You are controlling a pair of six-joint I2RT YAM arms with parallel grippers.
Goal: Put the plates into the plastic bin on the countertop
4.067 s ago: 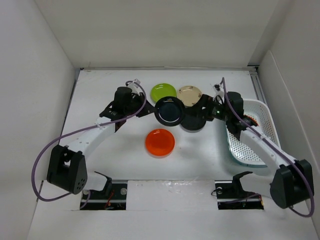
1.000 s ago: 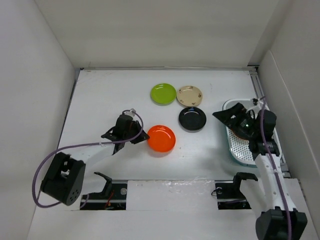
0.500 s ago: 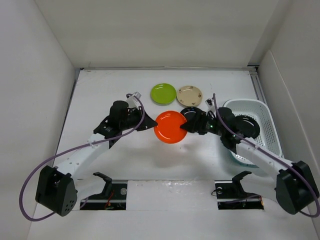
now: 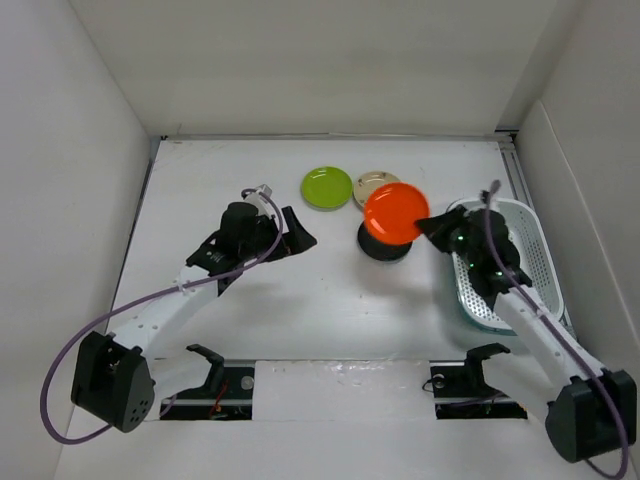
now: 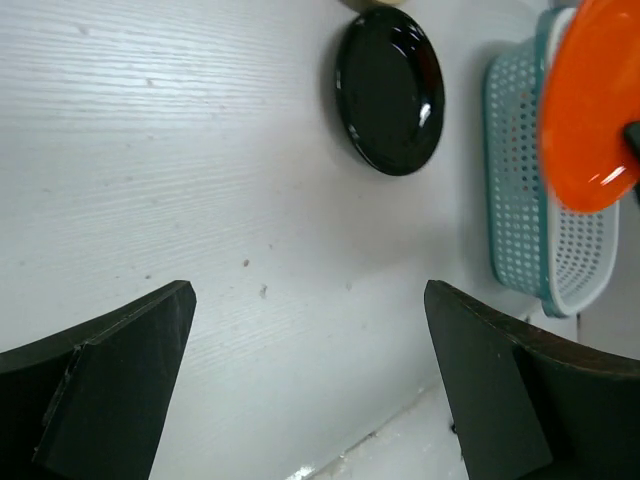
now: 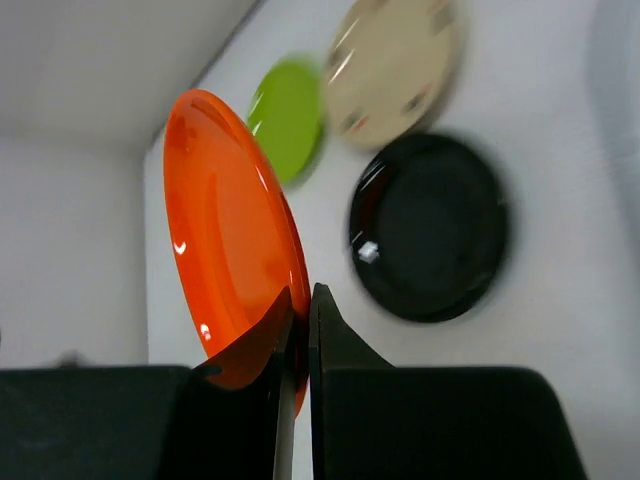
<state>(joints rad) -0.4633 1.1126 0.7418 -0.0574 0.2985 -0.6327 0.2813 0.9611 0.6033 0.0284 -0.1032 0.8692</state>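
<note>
Right hand (image 4: 428, 224) is clamped tight on the rim of an orange plate (image 4: 396, 212), fingers pinched nearly together with the edge between them. The plate is up off the tabletop (image 4: 220, 180), held face up. In the top view it sits right of centre, just left of the bin (image 4: 537, 250) and not yet over it.

The orange plate overlaps a black plate (image 4: 385, 248) lying flat on the tabletop. It also hides part of the beige plate (image 4: 369, 183) behind it. The green plate (image 4: 327, 187) lies flat just left of the beige one, near the top middle of the frame. The bin rests on the tabletop along the right edge, and the right arm crosses over it.

Left hand (image 4: 300, 234) is spread wide and holding nothing. It hovers left of centre, apart from every plate. Its wrist view shows bare tabletop between the two fingers, with the black plate and the bin up ahead.
</note>
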